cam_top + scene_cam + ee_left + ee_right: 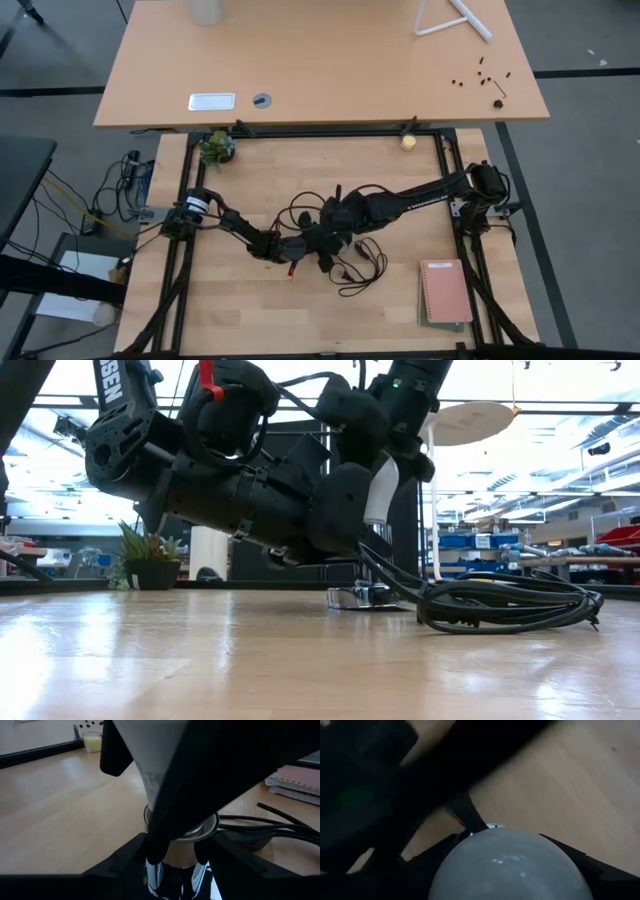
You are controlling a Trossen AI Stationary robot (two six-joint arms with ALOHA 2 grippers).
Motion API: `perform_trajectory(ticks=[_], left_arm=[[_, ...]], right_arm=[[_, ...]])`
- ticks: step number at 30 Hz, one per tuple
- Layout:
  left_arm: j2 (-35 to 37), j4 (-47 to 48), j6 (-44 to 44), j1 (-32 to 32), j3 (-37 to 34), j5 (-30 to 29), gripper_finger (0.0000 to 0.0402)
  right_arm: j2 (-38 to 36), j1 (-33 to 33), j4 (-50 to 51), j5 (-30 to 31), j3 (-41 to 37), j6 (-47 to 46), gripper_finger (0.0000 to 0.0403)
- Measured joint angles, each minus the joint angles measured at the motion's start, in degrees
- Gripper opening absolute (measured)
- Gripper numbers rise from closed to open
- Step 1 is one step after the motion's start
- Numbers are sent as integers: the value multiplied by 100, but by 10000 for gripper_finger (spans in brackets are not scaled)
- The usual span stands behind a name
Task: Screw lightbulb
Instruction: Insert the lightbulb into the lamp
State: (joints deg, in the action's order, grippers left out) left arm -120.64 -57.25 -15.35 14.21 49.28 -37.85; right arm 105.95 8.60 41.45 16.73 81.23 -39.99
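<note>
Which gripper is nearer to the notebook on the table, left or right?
Right. The right gripper sits mid-table holding the lightbulb, closer to the notebook; the left gripper is just beyond it, gripping the socket.

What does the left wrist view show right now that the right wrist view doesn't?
Only the left wrist view shows the shiny socket held between the left gripper jaws, the bulb's neck meeting its rim, the black cord, a notebook and a small glass cup with something yellowish in it. Only the right wrist view shows the bulb's rounded top filling the lower middle of the frame, cradled in the right gripper. Both share the lightbulb and the wooden table.
</note>
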Motion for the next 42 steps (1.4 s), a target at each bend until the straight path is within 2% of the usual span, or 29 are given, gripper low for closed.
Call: perform_trajectory(ticks=[4, 8, 17, 22, 33, 37, 40, 42], left_arm=[[0, -2, -18, 1, 0, -13, 202], [0, 2, 44, 1, 2, -20, 202], [13, 166, 177, -3, 22, -25, 202], [13, 196, 169, -12, 20, -13, 202], [13, 226, 303, -98, 20, -7, 202], [13, 282, 308, -108, 20, -22, 202], [13, 296, 308, -108, 20, -20, 202], [13, 300, 311, -108, 20, -16, 202]], right_arm=[[0, 43, 13, 238, 0, -390, 263], [0, 43, -12, 192, 0, -305, 272], [0, 18, -217, -26, 0, 635, 351], [-22, -5, 120, -549, 0, 689, 382], [-461, 67, 1055, -717, 9, 987, 377], [-706, 74, 1501, -736, 9, 1573, 376], [-883, 70, 1681, -560, 11, 2490, 377], [-905, 43, 1740, -279, 11, 3432, 377]])
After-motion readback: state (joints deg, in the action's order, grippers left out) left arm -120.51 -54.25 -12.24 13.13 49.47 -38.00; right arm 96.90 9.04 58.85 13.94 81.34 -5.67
